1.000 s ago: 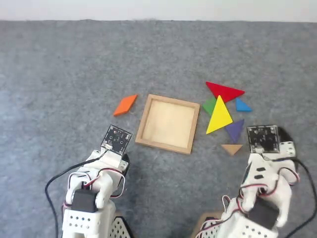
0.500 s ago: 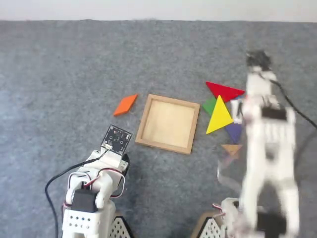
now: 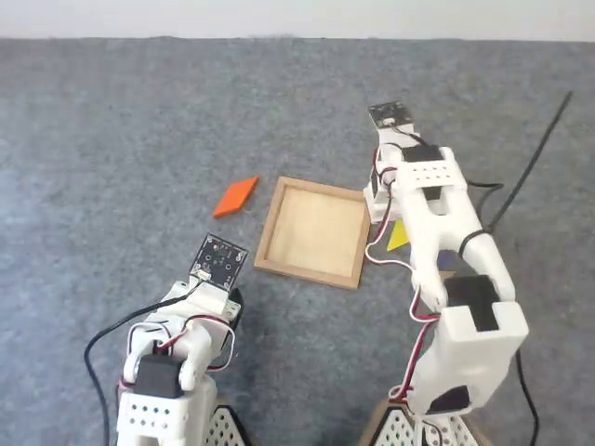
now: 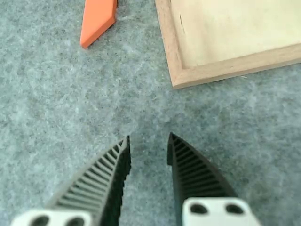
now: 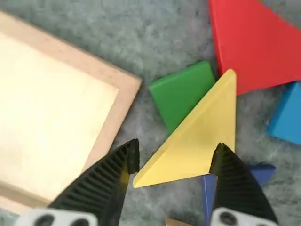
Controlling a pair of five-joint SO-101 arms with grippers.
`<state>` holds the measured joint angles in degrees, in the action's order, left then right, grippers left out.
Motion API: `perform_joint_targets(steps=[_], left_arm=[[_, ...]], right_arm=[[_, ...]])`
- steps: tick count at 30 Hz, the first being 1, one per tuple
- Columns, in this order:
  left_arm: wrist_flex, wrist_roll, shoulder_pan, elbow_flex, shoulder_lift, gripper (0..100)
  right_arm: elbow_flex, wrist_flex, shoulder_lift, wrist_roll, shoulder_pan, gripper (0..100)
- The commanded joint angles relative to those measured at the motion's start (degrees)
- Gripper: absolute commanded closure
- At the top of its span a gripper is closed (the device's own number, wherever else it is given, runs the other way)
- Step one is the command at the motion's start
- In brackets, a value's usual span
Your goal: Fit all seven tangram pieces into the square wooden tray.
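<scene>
The square wooden tray lies mid-table with nothing in it. An orange parallelogram rests to its left. My right arm stretches over the cluster of pieces right of the tray. In the right wrist view my right gripper is open, its fingers on either side of the yellow triangle. Around the yellow triangle lie a green square, a red triangle, a blue piece and a purple piece. My left gripper hangs open over bare carpet, short of the tray's corner.
Grey carpet covers the whole table. The left arm sits at the front left, below the tray. The right arm's body hides most of the pieces in the high view; a strip of the yellow triangle shows.
The right arm has swung up from the front right and stretched out over the cluster of pieces, then shifted left toward the tray's right edge. The left arm has not moved.
</scene>
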<state>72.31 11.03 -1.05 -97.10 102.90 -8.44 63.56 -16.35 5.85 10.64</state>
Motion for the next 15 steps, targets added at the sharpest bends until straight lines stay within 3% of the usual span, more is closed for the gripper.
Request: perform_joint_targets(steps=[1, 15], left_arm=[[0.2, -0.4, 0.1, 0.7, 1.2, 88], [0.2, -0.4, 0.1, 0.7, 1.2, 88]], right_arm=[[0.7, -3.6, 0.5, -1.7, -2.9, 74.0], [-0.6, -1.6, -4.4, -1.2, -4.7, 73.9]])
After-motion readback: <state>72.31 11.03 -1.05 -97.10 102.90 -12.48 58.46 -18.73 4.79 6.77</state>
